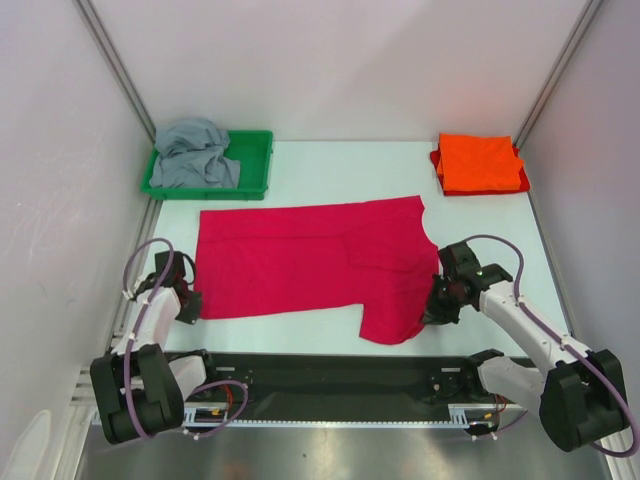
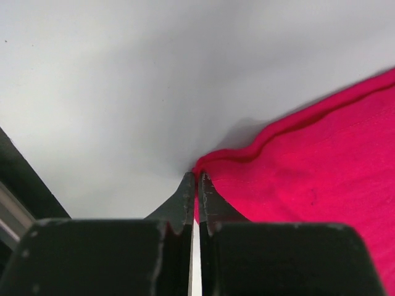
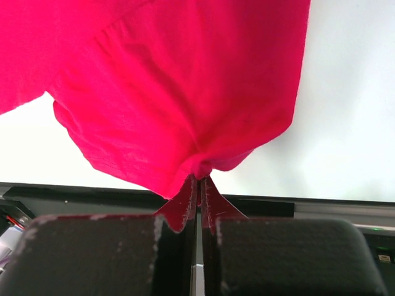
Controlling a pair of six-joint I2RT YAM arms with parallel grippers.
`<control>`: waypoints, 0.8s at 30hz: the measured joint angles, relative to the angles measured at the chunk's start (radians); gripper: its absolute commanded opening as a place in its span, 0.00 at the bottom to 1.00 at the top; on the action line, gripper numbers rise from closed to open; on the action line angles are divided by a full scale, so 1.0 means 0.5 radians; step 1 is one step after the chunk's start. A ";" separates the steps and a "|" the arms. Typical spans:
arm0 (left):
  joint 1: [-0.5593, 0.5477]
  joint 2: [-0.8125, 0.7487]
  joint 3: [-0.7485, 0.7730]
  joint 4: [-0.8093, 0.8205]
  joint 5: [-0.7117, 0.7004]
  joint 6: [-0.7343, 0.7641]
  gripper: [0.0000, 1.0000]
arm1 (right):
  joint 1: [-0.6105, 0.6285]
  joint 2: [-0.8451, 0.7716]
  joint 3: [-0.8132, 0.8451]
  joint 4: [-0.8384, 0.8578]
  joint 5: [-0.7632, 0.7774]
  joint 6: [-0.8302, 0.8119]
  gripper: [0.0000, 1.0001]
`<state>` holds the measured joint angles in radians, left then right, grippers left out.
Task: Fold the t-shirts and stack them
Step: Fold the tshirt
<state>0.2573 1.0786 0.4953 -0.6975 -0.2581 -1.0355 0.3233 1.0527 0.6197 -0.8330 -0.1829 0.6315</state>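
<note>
The crimson-pink t-shirt (image 1: 300, 265) lay spread flat across the middle of the pale worktop (image 1: 340, 170). Its long side ran left to right, and one sleeve reached toward the near edge on the right. The left pincer (image 2: 196, 180) was closed tight on the shirt's near left corner, gripping the hem low against the worktop. The right pincer (image 3: 199, 180) was clamped just as firmly on the same shirt at its near right end, by the sleeve, where the cloth puckered into a small bunch at the tips. In the far right corner the bright orange t-shirt (image 1: 478, 163) sat folded into a neat square. At the far left the grey t-shirt (image 1: 195, 155) lay crumpled in the green tray (image 1: 255, 160), heaped toward its left side.
</note>
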 measured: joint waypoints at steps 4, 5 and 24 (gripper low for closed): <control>-0.011 -0.024 0.000 -0.014 -0.047 0.011 0.00 | -0.029 0.035 0.053 -0.050 0.001 -0.030 0.00; -0.018 -0.034 0.000 -0.021 -0.060 0.011 0.00 | -0.054 0.049 0.082 -0.067 -0.004 -0.044 0.00; -0.240 0.346 0.581 -0.046 -0.417 0.443 0.00 | -0.348 0.760 1.075 -0.188 0.037 -0.266 0.00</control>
<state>0.1375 1.2518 0.7860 -0.7204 -0.4664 -0.8143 0.1493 1.4326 1.1572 -0.9272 -0.1642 0.4988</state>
